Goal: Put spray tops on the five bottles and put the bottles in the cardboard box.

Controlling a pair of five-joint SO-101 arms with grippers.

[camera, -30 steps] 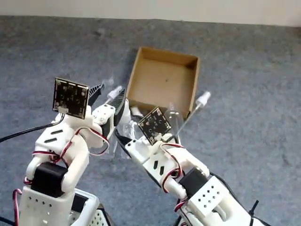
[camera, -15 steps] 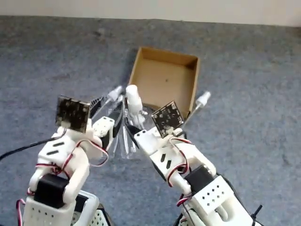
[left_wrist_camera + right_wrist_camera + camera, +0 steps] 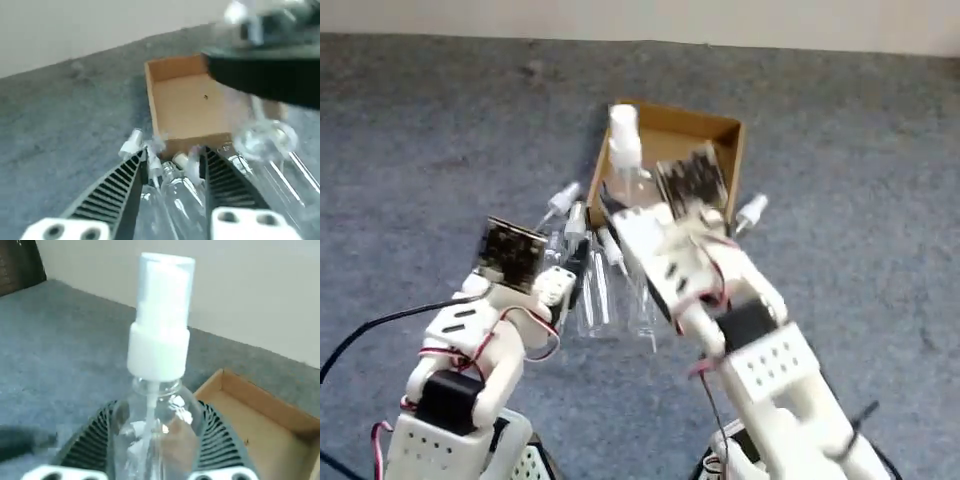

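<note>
Judged step: boxing a capped bottle. Held bottle (image 3: 159,410) in right gripper (image 3: 160,427), fingers clamped on the clear body, spray top (image 3: 159,315) already seated. Hung over box (image 3: 738,150) near its 9 o'clock wall, not yet inside. Stood upright, long axis vertical, top up. Needed next, by judgement: a shift toward 3 o'clock over the box floor, lowering, release; maybe tipping flat to fit. Spread left gripper (image 3: 172,170) open around loose bottles (image 3: 595,290) at the box's 7 o'clock, gripping nothing. Lay flat there, axes roughly 12–6, necks toward 12. Spotted a loose top (image 3: 560,200) at the box's 8 o'clock, another at 4.
</note>
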